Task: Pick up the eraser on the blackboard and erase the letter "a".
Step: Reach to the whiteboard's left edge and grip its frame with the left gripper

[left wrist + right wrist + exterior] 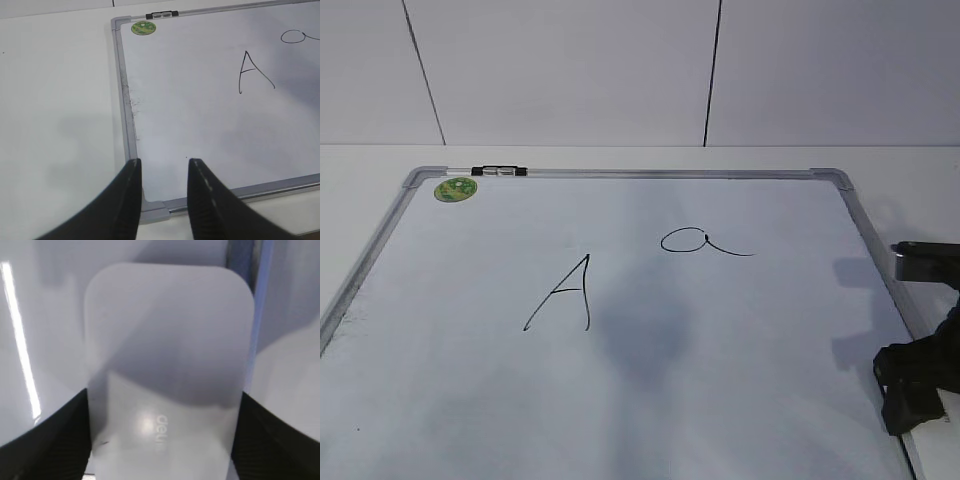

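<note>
Right pincer (162, 440) wide, fingers flanking the eraser (167, 365) on the blackboard (620, 380); left pincer (164, 200) partly open, holding nothing, above board corner.

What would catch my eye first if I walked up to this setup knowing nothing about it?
Probably the large white dry-erase board with its silver-grey frame, bearing a tall angular capital "A" near its middle and a small cursive "a" to the right. A round green magnet sits in its far left corner. In the right wrist view, the white oblong plastic eraser fills the picture between the right gripper's dark fingers.
</note>
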`<state>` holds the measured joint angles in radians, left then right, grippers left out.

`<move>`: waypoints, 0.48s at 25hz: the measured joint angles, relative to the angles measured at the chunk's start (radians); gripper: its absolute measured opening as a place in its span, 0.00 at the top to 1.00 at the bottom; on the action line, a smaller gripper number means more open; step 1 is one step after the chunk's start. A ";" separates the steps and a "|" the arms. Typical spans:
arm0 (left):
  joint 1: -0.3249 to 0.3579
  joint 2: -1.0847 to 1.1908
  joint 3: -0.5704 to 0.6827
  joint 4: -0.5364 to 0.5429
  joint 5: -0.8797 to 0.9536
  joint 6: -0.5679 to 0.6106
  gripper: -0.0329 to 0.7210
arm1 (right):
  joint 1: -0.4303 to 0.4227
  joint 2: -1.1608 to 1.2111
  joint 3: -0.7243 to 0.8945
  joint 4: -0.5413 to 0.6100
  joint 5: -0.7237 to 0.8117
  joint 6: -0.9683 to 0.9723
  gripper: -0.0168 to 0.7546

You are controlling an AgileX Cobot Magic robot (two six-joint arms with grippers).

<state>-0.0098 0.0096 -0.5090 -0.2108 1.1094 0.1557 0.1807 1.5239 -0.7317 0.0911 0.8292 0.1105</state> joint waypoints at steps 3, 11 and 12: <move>0.000 0.000 0.000 0.000 0.000 0.000 0.64 | -0.004 0.002 0.000 0.000 0.000 0.000 0.20; 0.000 0.000 0.000 0.000 0.000 0.000 0.64 | -0.005 0.002 0.000 0.000 0.000 0.002 0.24; 0.000 0.000 0.000 0.000 0.000 0.000 0.64 | -0.005 0.002 0.000 0.000 0.000 0.002 0.24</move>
<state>-0.0098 0.0096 -0.5090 -0.2108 1.1094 0.1557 0.1762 1.5256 -0.7317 0.0911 0.8292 0.1129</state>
